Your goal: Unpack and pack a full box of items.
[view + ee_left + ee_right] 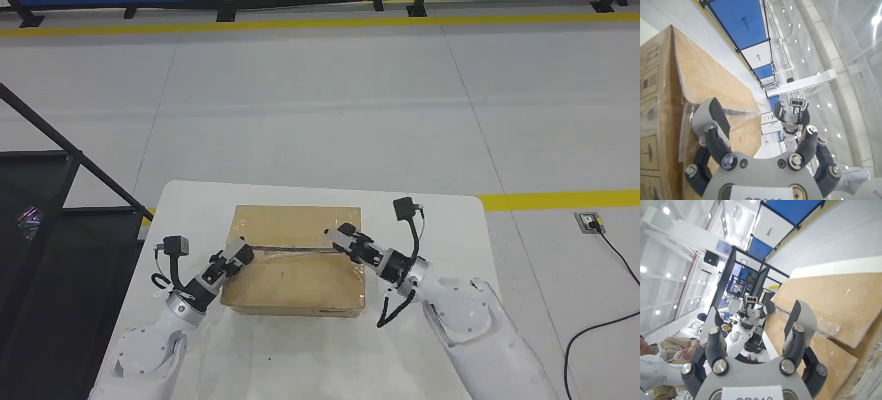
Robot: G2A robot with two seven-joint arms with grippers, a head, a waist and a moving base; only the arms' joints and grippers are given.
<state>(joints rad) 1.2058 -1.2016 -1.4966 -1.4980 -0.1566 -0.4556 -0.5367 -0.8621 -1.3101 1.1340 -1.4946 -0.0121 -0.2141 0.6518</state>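
Observation:
A brown cardboard box [292, 262] stands in the middle of the white table [430, 215], its top flaps meeting at a seam with torn clear tape. My left gripper [238, 255] is open at the seam's left end; in the left wrist view one finger pad [718, 117] lies against the taped flap edge of the box [706, 75]. My right gripper [345, 240] is open at the seam's right end. In the right wrist view one finger [794, 317] sits over the seam of the box [829, 294], where one flap stands slightly above the other. Neither gripper holds anything.
A black frame with dark netting [40, 230] stands off the table's left side. Bare table surface lies in front of the box [300, 350] and at its right [450, 240]. The box's contents are hidden.

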